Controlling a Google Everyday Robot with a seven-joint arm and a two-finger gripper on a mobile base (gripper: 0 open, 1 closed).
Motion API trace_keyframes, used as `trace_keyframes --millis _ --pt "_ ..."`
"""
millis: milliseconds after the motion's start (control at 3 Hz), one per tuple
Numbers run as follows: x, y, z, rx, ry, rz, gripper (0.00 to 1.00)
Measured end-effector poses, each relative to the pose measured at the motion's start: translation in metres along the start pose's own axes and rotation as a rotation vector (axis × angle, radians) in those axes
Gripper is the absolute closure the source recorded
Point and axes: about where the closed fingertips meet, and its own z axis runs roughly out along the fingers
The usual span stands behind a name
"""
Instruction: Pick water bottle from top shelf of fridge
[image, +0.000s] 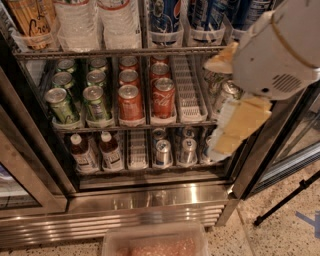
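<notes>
Two water bottles (77, 22) (119, 22), clear and ribbed, stand on the top shelf (120, 51) of the fridge (150, 205), left of centre. My gripper (216, 105) hangs in front of the fridge's right side, below the top shelf's rail and well right of the water bottles. It is open and empty: one tan finger (222, 61) is up by the rail, the other (237, 125) is lower, with cans showing between them. The white arm body (280, 50) hides the shelves' right end.
An amber tea bottle (32, 20) stands left of the water bottles, blue Pepsi bottles (165, 15) to their right. Green cans (62, 102) and red cans (130, 100) stand on the middle rack. Small bottles (82, 152) stand on the bottom rack. A plastic bin (155, 242) sits on the floor. The open door (290, 160) stands at right.
</notes>
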Motion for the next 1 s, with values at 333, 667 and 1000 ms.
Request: trace_keyframes --millis 333,667,1000 --pt "-0.0495 0.0145 0.0031 -0.016 -0.124 -0.079 0.00" --pt "-0.0496 0.0145 0.0031 -0.016 -0.124 -0.079 0.00" --pt "-0.0506 0.0096 0.0110 0.014 -0.211 -0.057 0.00"
